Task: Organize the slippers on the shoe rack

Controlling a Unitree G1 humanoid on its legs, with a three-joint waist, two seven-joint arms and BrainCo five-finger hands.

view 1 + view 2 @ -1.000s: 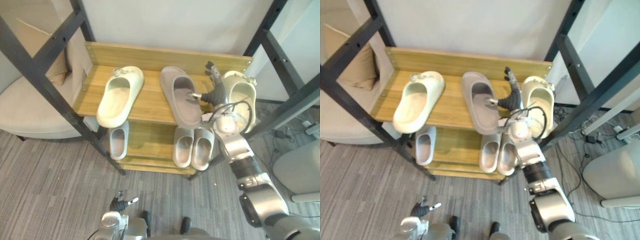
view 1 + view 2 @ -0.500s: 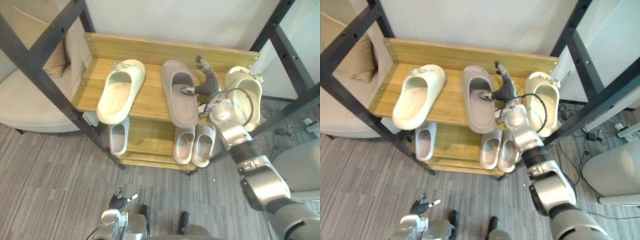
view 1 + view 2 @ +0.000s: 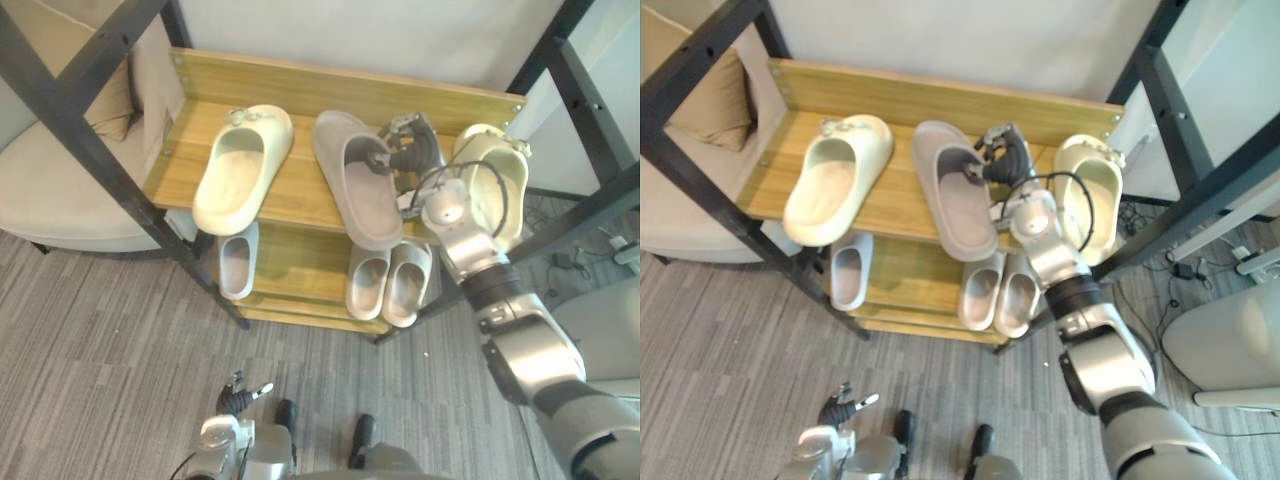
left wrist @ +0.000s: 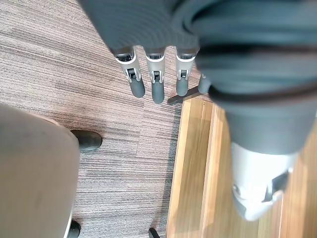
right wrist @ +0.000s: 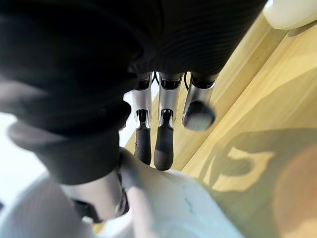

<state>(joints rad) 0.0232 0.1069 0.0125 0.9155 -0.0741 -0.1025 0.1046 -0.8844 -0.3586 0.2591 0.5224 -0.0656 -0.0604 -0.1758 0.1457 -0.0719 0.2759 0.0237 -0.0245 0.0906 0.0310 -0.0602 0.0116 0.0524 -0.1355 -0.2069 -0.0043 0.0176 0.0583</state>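
— What is the right hand (image 3: 405, 150) doing?
— Its fingers are clamped on the strap of the grey slipper (image 3: 362, 205), a smooth, rounded moulded slide. It lies right of centre on the top shelf of the shoe rack (image 3: 297, 195), which is made of plain wooden boards.
— How many slippers?
— Six. Besides the grey one there is the left cream slipper (image 3: 238, 180), the right cream slipper (image 3: 490, 195) at the rack's right edge, and three small pale slippers (image 3: 237, 268) one shelf down. The left hand (image 3: 240, 393) hangs open over ribbed grey carpet (image 3: 100, 330).
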